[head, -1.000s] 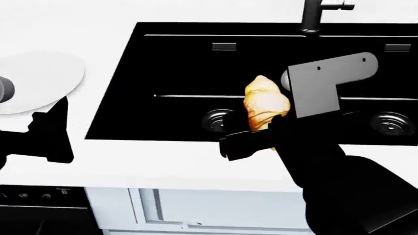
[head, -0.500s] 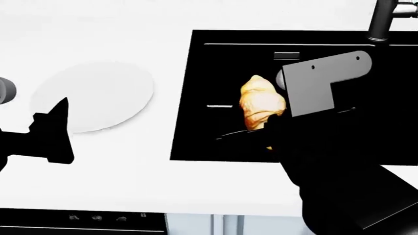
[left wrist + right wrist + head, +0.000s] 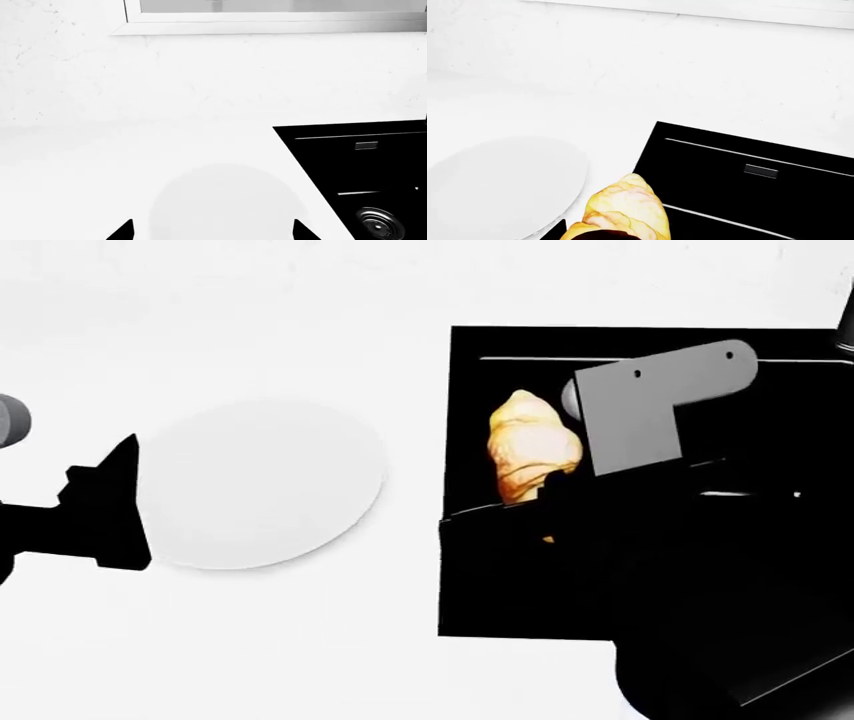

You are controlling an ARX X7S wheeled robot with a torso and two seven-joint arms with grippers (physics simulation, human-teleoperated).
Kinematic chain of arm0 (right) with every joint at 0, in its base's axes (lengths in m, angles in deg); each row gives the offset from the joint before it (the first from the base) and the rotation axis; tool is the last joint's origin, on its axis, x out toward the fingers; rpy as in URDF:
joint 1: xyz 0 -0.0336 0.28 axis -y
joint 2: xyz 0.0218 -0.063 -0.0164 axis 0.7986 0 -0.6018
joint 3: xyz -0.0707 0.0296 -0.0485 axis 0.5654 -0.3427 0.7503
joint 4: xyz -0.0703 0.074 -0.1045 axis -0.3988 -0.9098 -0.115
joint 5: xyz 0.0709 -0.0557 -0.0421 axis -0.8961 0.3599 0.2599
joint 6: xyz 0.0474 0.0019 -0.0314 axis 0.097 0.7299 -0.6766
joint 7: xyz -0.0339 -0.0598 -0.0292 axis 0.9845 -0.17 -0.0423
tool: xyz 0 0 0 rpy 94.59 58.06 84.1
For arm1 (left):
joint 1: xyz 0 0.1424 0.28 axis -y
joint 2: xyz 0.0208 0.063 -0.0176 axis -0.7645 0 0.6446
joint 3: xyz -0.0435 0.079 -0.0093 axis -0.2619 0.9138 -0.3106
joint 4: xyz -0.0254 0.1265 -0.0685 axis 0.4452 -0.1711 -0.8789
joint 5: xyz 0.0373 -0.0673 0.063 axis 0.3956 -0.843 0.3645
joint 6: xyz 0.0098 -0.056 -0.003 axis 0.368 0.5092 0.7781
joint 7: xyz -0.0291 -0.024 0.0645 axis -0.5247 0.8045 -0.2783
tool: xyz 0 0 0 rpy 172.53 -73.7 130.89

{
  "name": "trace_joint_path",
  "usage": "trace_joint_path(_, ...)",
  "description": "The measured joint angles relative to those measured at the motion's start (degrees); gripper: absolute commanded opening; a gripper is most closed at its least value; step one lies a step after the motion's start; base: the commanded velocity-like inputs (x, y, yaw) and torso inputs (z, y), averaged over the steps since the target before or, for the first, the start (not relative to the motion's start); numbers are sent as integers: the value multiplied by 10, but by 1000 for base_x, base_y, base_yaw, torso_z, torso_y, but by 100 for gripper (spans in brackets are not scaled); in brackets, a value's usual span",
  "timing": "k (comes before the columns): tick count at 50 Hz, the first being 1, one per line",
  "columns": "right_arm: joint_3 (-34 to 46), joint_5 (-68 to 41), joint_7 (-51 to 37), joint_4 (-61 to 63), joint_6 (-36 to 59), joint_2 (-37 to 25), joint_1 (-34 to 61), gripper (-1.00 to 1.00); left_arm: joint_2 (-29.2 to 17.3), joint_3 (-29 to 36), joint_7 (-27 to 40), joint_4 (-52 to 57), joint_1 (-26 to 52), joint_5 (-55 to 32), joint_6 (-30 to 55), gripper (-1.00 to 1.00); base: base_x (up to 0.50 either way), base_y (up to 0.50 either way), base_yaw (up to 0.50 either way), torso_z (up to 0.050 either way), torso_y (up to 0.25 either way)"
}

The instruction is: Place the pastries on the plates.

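Note:
One pastry, a golden ridged croissant (image 3: 534, 445), is held up over the left end of the black sink (image 3: 467, 370), and my right gripper (image 3: 523, 512) is shut on its lower end. In the right wrist view the croissant (image 3: 627, 207) fills the space between the jaws of that gripper (image 3: 620, 236). A plain white plate (image 3: 260, 485) lies flat on the white counter left of the sink, also seen as the plate (image 3: 500, 185) and the plate (image 3: 227, 195). My left gripper (image 3: 114, 505) hovers at the plate's left edge. In the left wrist view this gripper (image 3: 212, 232) is open, with nothing between its fingers.
The black sink (image 3: 373, 170) has a round drain (image 3: 379, 224) and a raised divider. A dark faucet (image 3: 845, 325) shows at the far right edge. A window sill (image 3: 267, 22) runs along the wall behind the white counter (image 3: 267, 640).
The head view has swung left: the sink slid to the right and the white plate came toward the middle. The right gripper still holds the croissant; the left gripper keeps its pose.

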Motion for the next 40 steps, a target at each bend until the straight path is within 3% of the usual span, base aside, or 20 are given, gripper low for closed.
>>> trace_joint_path(23,7,0,-3,-1,1,-2,0,-100,-8,-4,-1,4,-10,-2,-8,100,78,416,0,0,0)
trace_joint_path(40,28,-1,15,-37,2,10,15,-100,-7,-1,-3,3,-15,2,-14,100,87,8,0,0,1)
